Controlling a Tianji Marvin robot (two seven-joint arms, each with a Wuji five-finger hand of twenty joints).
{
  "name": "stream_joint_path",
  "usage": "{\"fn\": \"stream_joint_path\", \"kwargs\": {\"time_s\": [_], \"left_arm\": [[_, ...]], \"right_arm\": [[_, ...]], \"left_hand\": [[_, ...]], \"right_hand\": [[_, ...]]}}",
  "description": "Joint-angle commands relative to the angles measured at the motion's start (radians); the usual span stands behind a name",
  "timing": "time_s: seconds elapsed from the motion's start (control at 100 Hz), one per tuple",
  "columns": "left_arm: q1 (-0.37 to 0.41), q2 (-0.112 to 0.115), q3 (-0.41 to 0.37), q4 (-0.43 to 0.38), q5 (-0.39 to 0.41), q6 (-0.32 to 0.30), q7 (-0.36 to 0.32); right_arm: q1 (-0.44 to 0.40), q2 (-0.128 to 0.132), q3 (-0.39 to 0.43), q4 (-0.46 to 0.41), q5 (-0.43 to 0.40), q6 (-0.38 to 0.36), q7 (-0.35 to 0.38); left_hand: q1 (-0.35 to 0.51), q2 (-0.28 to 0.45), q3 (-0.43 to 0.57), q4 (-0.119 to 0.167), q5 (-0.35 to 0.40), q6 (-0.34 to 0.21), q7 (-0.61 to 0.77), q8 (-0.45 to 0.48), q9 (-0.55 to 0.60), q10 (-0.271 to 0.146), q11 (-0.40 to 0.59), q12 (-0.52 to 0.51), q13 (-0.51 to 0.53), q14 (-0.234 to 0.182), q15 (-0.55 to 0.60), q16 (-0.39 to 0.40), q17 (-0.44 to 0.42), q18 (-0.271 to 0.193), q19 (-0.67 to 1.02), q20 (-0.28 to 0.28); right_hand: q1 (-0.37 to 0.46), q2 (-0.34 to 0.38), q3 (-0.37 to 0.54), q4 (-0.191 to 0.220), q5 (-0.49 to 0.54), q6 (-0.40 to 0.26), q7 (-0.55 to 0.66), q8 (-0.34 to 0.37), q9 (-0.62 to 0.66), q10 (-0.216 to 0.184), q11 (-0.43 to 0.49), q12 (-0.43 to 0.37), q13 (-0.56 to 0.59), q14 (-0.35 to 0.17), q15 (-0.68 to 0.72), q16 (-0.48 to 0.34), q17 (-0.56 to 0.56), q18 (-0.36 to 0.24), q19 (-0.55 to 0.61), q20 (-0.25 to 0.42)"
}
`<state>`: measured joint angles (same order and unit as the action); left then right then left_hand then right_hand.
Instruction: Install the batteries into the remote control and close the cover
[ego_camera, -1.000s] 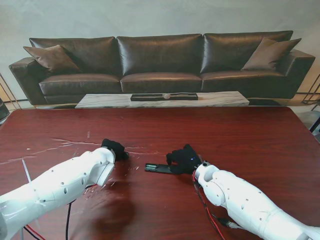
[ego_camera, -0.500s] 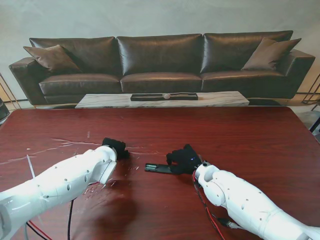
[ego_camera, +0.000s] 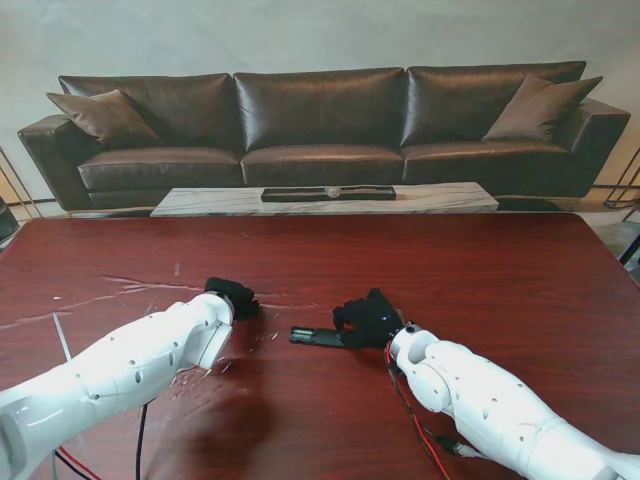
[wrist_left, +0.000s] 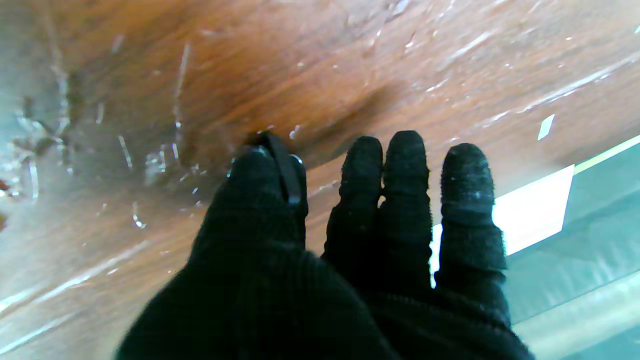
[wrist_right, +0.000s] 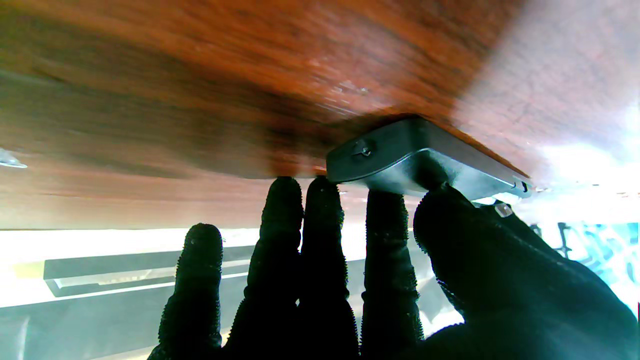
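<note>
The black remote control (ego_camera: 312, 336) lies flat on the dark red table (ego_camera: 480, 270), just left of my right hand (ego_camera: 368, 318). In the right wrist view the thumb (wrist_right: 450, 220) rests against the remote, and my right hand (wrist_right: 350, 280) is part open, not shut on it. My left hand (ego_camera: 232, 296) hovers low over the table to the left of the remote, apart from it. In the left wrist view, thumb and index finger of my left hand (wrist_left: 310, 270) pinch a thin flat black strip, apparently the battery (wrist_left: 286, 167) cover. The open battery compartment is visible at the remote's left end.
Shiny scratches or film scraps (ego_camera: 130, 290) streak the table's left side. Red and black cables (ego_camera: 412, 415) run beside my right forearm. Beyond the table's far edge stand a low marble coffee table (ego_camera: 320, 199) and a dark leather sofa (ego_camera: 320, 120).
My left arm has hardly moved, still pinching the thin black strip. The right hand and remote have not moved.
</note>
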<state>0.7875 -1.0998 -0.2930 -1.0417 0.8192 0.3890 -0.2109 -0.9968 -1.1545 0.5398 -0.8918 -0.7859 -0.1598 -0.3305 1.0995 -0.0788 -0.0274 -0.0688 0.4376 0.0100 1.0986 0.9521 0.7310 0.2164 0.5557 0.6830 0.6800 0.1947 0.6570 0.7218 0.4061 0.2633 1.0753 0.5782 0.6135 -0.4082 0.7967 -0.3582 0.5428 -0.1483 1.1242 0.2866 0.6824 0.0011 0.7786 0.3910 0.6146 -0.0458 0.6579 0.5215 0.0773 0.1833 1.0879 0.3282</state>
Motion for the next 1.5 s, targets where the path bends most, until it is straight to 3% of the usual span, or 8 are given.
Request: {"fn": "stream_joint_path", "kwargs": {"time_s": [0.0,0.11,0.37,0.64,0.79,1.05,1.34,1.49], "left_arm": [[0.019,0.000,0.002,0.003,0.005,-0.003,-0.003],[0.027,0.005,-0.012,-0.009,0.018,-0.009,0.000],[0.057,0.016,-0.064,-0.032,0.082,-0.068,0.044],[0.114,0.018,-0.166,-0.074,0.150,-0.146,0.142],[0.128,0.024,-0.186,-0.124,0.178,-0.190,0.134],[0.099,0.010,-0.124,-0.152,0.128,-0.231,0.099],[0.029,-0.037,-0.019,-0.088,0.030,-0.237,0.106],[0.021,-0.039,-0.007,-0.089,0.027,-0.240,0.101]], "right_arm": [[-0.024,0.004,-0.013,0.020,-0.006,-0.002,0.015],[-0.024,0.004,-0.013,0.021,-0.005,-0.001,0.015],[-0.024,0.004,-0.014,0.021,-0.005,-0.001,0.016],[-0.024,0.004,-0.013,0.020,-0.004,-0.001,0.018],[-0.026,0.004,-0.010,0.020,-0.004,-0.003,0.017],[-0.026,0.006,-0.008,0.016,-0.004,-0.005,0.024],[-0.029,0.006,-0.005,0.014,-0.005,-0.007,0.022],[-0.030,0.007,-0.002,0.013,-0.005,-0.007,0.022]], "left_hand": [[0.079,0.045,-0.001,0.010,0.056,-0.058,-0.037,-0.027,0.045,0.018,-0.016,-0.026,0.035,0.025,0.009,-0.017,0.012,0.049,0.031,0.006],[0.094,0.061,-0.002,0.010,0.078,-0.069,-0.094,-0.059,0.098,0.016,-0.012,-0.038,0.068,0.035,0.029,-0.017,0.032,0.067,0.068,0.013],[0.124,0.055,0.000,0.016,0.103,-0.030,-0.095,-0.040,0.139,-0.021,0.071,0.002,0.113,0.016,0.109,0.015,0.085,0.062,0.154,0.031],[0.132,0.048,0.002,0.020,0.111,-0.002,-0.098,-0.027,0.147,-0.022,0.090,0.013,0.134,0.011,0.123,0.019,0.114,0.056,0.166,0.030],[0.131,0.049,0.002,0.021,0.111,-0.001,-0.103,-0.025,0.146,-0.019,0.090,0.013,0.134,0.011,0.122,0.018,0.115,0.055,0.166,0.029],[0.133,0.053,0.001,0.021,0.110,-0.001,-0.117,-0.029,0.147,-0.010,0.082,0.008,0.138,0.013,0.113,0.012,0.117,0.062,0.161,0.026],[0.131,0.055,0.000,0.021,0.108,-0.004,-0.123,-0.036,0.144,-0.006,0.077,0.003,0.138,0.014,0.108,0.009,0.121,0.065,0.160,0.023],[0.130,0.056,0.000,0.022,0.105,-0.009,-0.124,-0.039,0.140,-0.007,0.075,0.002,0.133,0.015,0.107,0.008,0.119,0.064,0.159,0.022]], "right_hand": [[0.009,0.004,-0.020,0.018,0.015,-0.028,0.013,0.000,0.010,0.006,-0.001,0.004,0.040,0.022,-0.028,-0.025,-0.018,0.008,0.009,0.010],[0.009,0.004,-0.021,0.019,0.015,-0.028,0.013,0.000,0.010,0.007,-0.001,0.004,0.040,0.023,-0.027,-0.025,-0.017,0.007,0.009,0.010],[0.012,0.005,-0.022,0.020,0.016,-0.028,0.013,0.001,0.011,0.007,0.000,0.004,0.040,0.024,-0.027,-0.025,-0.016,0.005,0.010,0.010],[0.011,0.007,-0.024,0.020,0.016,-0.028,0.013,0.001,0.010,0.007,-0.001,0.004,0.041,0.023,-0.027,-0.025,-0.016,0.005,0.010,0.010],[0.011,0.011,-0.025,0.020,0.016,-0.029,0.013,0.001,0.010,0.005,-0.001,0.004,0.041,0.024,-0.027,-0.025,-0.016,0.005,0.010,0.010],[0.010,0.022,-0.032,0.022,0.016,-0.028,0.012,0.001,0.011,0.007,-0.001,0.003,0.040,0.025,-0.027,-0.025,-0.016,0.005,0.010,0.010],[0.014,0.023,-0.036,0.023,0.016,-0.029,0.012,0.001,0.011,0.007,-0.001,0.003,0.040,0.024,-0.026,-0.025,-0.016,0.003,0.010,0.010],[0.013,0.023,-0.038,0.024,0.017,-0.027,0.012,0.001,0.011,0.006,-0.001,0.003,0.040,0.024,-0.026,-0.025,-0.016,0.004,0.010,0.010]]}}
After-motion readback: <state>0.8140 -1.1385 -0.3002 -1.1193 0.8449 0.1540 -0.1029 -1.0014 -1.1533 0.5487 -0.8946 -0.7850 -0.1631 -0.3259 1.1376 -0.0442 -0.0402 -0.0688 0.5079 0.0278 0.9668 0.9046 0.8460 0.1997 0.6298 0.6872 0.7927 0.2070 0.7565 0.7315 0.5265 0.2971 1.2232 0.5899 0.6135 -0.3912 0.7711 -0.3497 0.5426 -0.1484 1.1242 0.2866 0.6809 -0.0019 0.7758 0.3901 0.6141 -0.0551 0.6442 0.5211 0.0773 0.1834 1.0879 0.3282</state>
